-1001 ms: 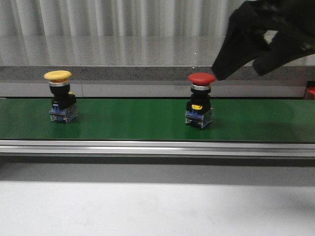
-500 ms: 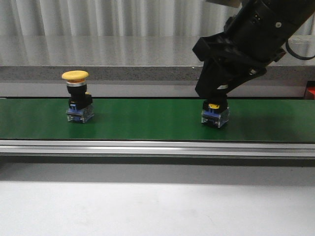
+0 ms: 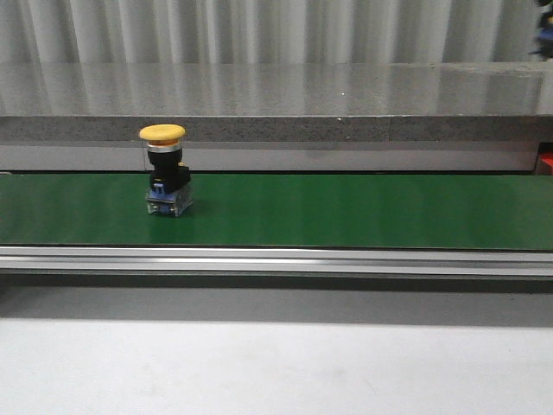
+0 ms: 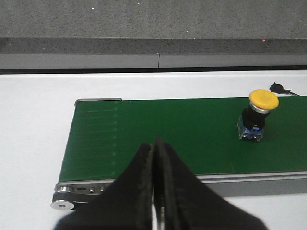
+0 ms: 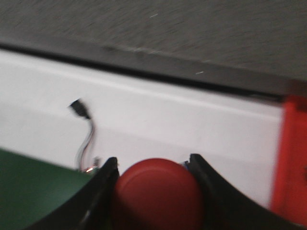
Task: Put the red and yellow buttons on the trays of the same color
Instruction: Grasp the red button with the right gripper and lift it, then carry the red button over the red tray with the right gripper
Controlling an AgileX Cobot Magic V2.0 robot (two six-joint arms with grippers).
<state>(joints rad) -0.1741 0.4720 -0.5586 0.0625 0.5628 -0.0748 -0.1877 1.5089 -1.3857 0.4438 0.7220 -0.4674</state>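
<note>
Left tool [image 4: 154, 191]: fingers pressed together, nothing between them, dark fingers converging to a narrow seam. Right tool [image 5: 153, 187]: two dark fingers [image 5: 103, 184] clamped on either side of the red button [image 5: 158, 194] cap. Right wrist view blurred. Front view shows neither arm clearly

On the green conveyor belt [image 3: 346, 212] only the yellow button [image 3: 164, 169] stands upright, left of centre; the belt to its right lies open, with free air above.

red button [image 5: 157, 194] — body hidden by right tool [image 5: 153, 191] | blurred
</note>
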